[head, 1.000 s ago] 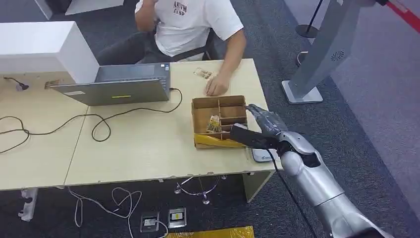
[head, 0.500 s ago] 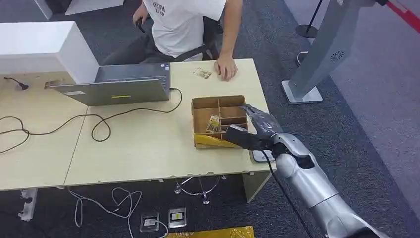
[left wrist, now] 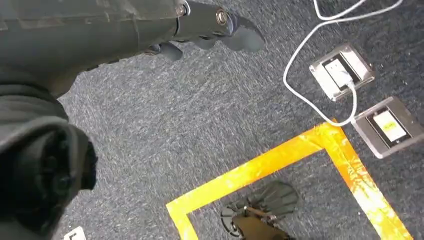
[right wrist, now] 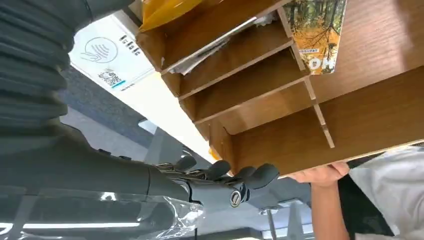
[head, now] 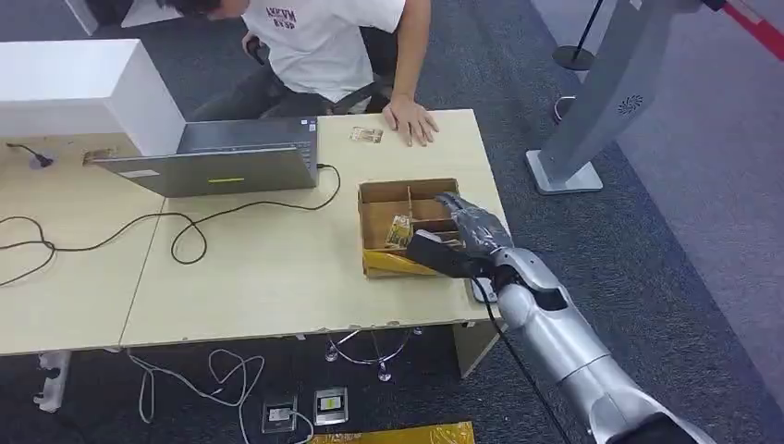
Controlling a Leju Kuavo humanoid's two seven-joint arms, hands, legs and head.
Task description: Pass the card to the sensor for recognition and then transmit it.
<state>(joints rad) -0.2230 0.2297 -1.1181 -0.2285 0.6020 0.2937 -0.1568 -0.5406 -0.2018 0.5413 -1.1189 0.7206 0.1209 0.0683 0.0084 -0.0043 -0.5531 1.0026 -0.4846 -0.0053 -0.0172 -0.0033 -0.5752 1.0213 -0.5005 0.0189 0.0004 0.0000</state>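
Way over on the left, left hand hanging above grey carpet, fingers loosely apart, nothing in them, near yellow floor tape and two floor sockets. Up on the light wood table: white block at the far left corner, black cable looping across, then a grey laptop with its back this way. Right of that, a small card lying flat near the far edge, just beside a person's hand pressed on the tabletop. Closer in, wooden divider box, with a tree-print card lying in its large left compartment and a yellow envelope tucked along the near side. Right hand hovering over the box's right-hand compartments, fingers stretched out and spread, holding nothing, not touching the tree-print card. White sensor pad flat on the table right next to the box, mostly under the silver forearm. Far right, grey stand on the carpet.
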